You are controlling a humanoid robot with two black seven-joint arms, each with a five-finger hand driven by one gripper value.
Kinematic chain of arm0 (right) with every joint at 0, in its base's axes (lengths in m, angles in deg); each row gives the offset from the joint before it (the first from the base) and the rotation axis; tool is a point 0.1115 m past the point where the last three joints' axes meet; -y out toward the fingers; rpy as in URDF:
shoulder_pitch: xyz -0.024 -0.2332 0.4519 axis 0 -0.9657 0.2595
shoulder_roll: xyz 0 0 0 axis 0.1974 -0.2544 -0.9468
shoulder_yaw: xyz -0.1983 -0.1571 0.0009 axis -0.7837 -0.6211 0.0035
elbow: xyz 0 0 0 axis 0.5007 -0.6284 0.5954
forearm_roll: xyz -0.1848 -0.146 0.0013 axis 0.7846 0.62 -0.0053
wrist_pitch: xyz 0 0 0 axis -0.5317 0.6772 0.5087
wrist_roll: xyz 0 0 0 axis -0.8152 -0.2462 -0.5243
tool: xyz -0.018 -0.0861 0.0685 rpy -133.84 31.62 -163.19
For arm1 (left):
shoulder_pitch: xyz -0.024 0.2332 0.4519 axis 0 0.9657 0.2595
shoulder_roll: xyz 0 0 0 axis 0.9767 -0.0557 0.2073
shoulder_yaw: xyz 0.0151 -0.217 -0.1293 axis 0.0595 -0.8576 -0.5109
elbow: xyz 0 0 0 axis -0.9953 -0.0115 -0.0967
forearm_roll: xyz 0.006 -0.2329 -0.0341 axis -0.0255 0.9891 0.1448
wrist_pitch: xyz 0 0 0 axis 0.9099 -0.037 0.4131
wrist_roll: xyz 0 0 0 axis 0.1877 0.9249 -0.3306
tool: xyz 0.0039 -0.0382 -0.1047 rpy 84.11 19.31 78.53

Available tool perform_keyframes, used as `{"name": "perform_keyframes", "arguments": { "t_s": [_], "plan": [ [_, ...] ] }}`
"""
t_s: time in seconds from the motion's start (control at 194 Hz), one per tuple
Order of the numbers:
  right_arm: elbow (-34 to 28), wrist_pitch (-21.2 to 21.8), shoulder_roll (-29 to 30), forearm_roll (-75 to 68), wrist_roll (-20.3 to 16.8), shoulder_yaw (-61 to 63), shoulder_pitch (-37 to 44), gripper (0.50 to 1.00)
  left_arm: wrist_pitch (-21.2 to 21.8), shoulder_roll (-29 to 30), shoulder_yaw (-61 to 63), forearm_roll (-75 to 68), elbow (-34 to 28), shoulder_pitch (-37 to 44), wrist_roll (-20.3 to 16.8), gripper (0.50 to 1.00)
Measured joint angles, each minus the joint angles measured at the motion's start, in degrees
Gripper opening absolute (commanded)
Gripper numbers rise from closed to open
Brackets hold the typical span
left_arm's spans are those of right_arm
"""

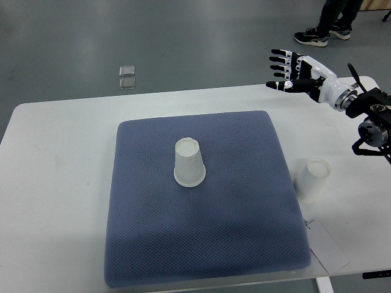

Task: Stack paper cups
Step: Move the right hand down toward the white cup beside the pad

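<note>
Right hand (288, 70) open, empty, high over table edge. Drop onto off-mat cup (313, 179), grip mid-wall lightly, nest squarely over mat cup (189, 162).

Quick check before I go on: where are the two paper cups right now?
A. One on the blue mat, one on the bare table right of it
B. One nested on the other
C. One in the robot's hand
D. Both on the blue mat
A: one paper cup stands upside down on the blue mat, the other cup on the white table beside the mat's right edge; the right hand is open and empty.
</note>
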Motion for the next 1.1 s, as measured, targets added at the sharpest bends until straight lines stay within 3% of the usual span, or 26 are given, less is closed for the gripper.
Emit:
{"name": "perform_keyframes", "arguments": {
  "t_s": [0.346, 0.464, 0.609, 0.949, 1.099],
  "plan": [
    [-7.32, 6.36, -21.27, 14.76, 7.97, -11.91, 8.43, 0.905, 0.00, 0.00, -0.02, 0.01, 0.00, 0.00, 0.00, 1.000],
    [-12.72, 9.72, -28.69, 19.37, 10.02, -14.55, 10.47, 0.903, 0.00, 0.00, -0.02, 0.01, 0.00, 0.00, 0.00, 1.000],
    [-20.51, 10.64, -34.86, 27.90, 11.38, -16.19, 11.71, 0.903, 0.00, 0.00, -0.01, 0.01, 0.00, 0.00, 0.00, 1.000],
    [-29.73, 9.66, -37.26, 42.18, 12.38, -20.19, 12.12, 0.899, 0.00, 0.00, 0.00, 0.01, 0.00, 0.00, 0.00, 1.000],
    [-30.91, 6.04, -36.84, 43.92, 12.09, -24.62, 12.51, 0.897, 0.00, 0.00, 0.00, 0.01, 0.00, 0.00, 0.00, 1.000]
  ]
}}
